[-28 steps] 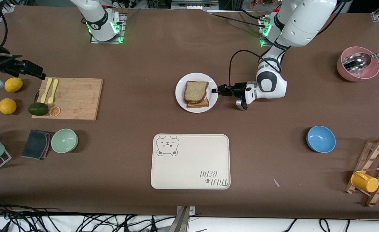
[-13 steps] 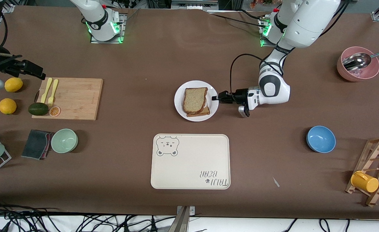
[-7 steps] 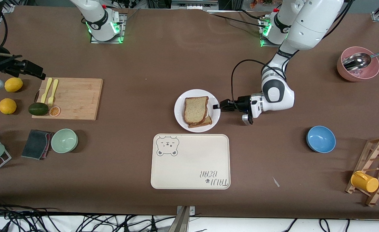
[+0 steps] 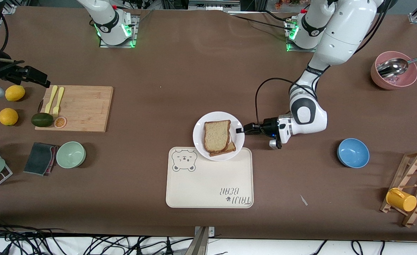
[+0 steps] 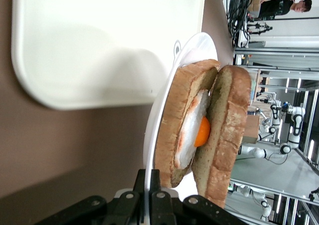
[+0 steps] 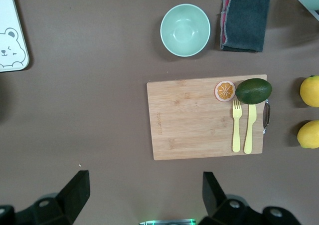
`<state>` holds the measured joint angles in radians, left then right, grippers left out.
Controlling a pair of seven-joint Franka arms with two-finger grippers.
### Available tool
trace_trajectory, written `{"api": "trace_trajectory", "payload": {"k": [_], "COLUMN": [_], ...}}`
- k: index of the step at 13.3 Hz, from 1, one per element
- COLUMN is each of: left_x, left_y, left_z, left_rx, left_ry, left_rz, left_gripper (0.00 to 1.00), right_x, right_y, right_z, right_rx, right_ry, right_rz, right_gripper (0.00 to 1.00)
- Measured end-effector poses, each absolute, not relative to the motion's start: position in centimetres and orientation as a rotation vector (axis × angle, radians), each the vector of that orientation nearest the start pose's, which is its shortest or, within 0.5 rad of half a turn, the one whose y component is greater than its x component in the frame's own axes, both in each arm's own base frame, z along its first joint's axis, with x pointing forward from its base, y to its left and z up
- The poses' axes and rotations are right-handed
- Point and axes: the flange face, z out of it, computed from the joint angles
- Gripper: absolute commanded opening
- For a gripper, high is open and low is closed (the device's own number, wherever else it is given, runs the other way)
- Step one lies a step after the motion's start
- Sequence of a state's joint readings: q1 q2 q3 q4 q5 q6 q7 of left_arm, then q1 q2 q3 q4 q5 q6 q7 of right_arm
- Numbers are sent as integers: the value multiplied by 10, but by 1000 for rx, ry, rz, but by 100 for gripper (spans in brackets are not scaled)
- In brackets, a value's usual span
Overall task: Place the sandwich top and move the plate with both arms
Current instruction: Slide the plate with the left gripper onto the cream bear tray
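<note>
overhead, a brown desk [image 4: 180,71] runs beneath two white robot arms. starting at the right arm's end, the right gripper [image 4: 34,76] waits in the air above two yellow lemons [image 4: 15,92] and the edge of a light wooden cutting board [image 4: 84,108]; its wrist view shows its fingers [image 6: 75,192] spread wide apart with nothing between them. on that board lie a yellow plastic fork and knife [image 4: 55,99], a dark green avocado [image 4: 41,119] and an orange slice [image 4: 60,122]. nearer the camera sit a folded grey cloth [image 4: 40,153] and a pale green bowl [image 4: 71,154].

midway along, a small round white plate [image 4: 201,134] overlaps the farther edge of a cream rectangular bear-print tray [image 4: 210,180]. the sandwich top, a tan speckled bread slice [image 4: 217,135], lies on a fried egg [image 5: 197,132] and a lower slice [image 5: 182,110] on the plate.

the left gripper [image 4: 241,130] is at the plate's rim on the side toward the left arm's end, its fingers [image 5: 155,195] pinched together on that rim. toward that end stand a blue bowl [image 4: 353,152], a pink bowl with a metal spoon [image 4: 394,72], and a yellow cup on a wooden rack [image 4: 401,199].
</note>
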<state>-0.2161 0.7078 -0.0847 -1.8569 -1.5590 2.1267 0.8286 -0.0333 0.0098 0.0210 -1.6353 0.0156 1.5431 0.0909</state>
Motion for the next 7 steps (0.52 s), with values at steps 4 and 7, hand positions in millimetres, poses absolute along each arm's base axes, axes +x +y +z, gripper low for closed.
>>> {"api": "trace_trajectory", "payload": {"k": [4, 7], "left_x": [609, 628], "left_y": [-225, -229], "left_z": [136, 140], "left_rx": [2022, 2038], "left_ry": [152, 178], "left_rz": [-38, -66], "left_gripper": [0, 0], "right_x": [551, 551], "right_y": [-5, -5], "right_z": [587, 587], "right_rx": [-3121, -3121], "right_ry": [162, 162], "right_rz": [160, 160], "right_gripper": [100, 100]}}
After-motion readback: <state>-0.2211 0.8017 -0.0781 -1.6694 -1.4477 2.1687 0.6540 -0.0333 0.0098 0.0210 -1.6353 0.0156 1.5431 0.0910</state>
